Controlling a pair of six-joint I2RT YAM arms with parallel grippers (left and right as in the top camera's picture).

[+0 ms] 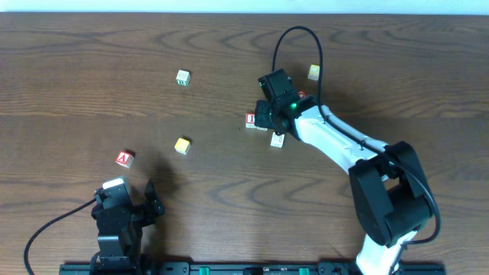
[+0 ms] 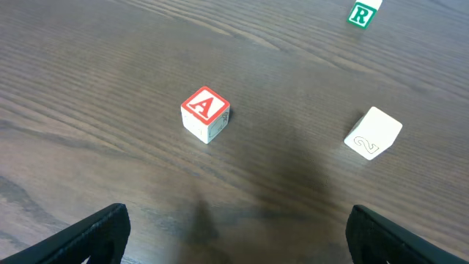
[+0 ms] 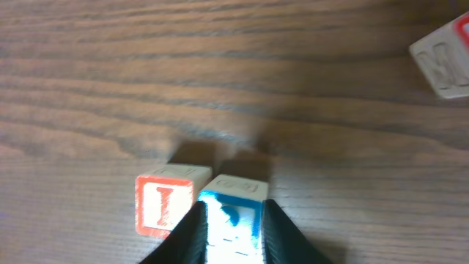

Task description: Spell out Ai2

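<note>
The red "A" block (image 1: 125, 158) lies at the left; it shows in the left wrist view (image 2: 206, 114). A pale block marked "2" (image 2: 374, 133) is the yellowish block (image 1: 182, 145) to its right. The red "I" block (image 1: 250, 120) lies mid-table and shows in the right wrist view (image 3: 163, 205). My right gripper (image 3: 233, 233) is shut on a blue-faced block (image 3: 233, 213) that touches the "I" block's right side. From overhead the gripper (image 1: 263, 116) hides that block. My left gripper (image 2: 234, 238) is open and empty, short of the "A" block, and shows overhead (image 1: 150, 201).
A green "R" block (image 1: 182, 77) lies at the back left and also shows in the left wrist view (image 2: 361, 14). A yellowish block (image 1: 314, 72) is at the back right. A white block (image 1: 277, 140) lies beside the right arm. An "M" block (image 3: 443, 62) sits beyond the right gripper.
</note>
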